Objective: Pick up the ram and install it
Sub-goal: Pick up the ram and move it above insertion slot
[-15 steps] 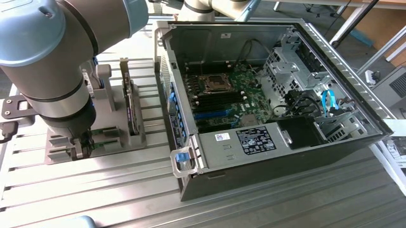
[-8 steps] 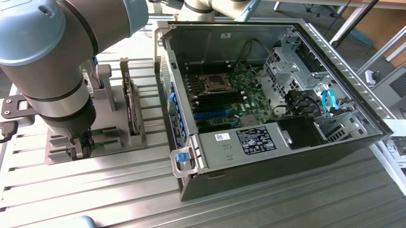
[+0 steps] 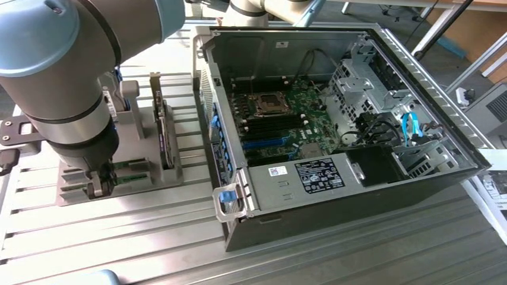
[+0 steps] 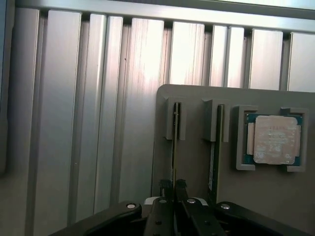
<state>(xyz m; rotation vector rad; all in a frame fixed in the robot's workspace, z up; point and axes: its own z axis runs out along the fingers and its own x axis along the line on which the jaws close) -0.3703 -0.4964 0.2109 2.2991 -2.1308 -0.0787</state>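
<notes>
You find the ram (image 4: 174, 142) standing on edge in a slot of the gray holder (image 4: 197, 98), seen edge-on in the wrist view as a thin dark line with a hint of green. It is still seated in that slot, not lifted out. The gripper (image 4: 173, 186) is down on it: the two fingertips (image 4: 165, 185) sit tight against either side of the stick at its near end, so the jaws are pinching the ram with only its thickness between them.

Just beside the ram, in the next slot, you see a second, similar ram stick, also on edge and apart from the gripper. Beyond that second stick, a square processor (image 4: 275, 139) lies flat in its own recessed pocket of the holder.

In the exterior view the arm (image 3: 63, 89) reaches straight down over the holder (image 3: 158, 178) at that view's left, with the gripper (image 3: 101, 184) low among the slots. A tall dark card (image 3: 158, 130) stands upright next to it.

The holder rests on a ribbed metal table (image 3: 119, 237). At the exterior view's right, well apart from the gripper, the computer case (image 3: 317, 178) lies open on its side, and you can look down onto the green motherboard (image 3: 293, 119) inside.
</notes>
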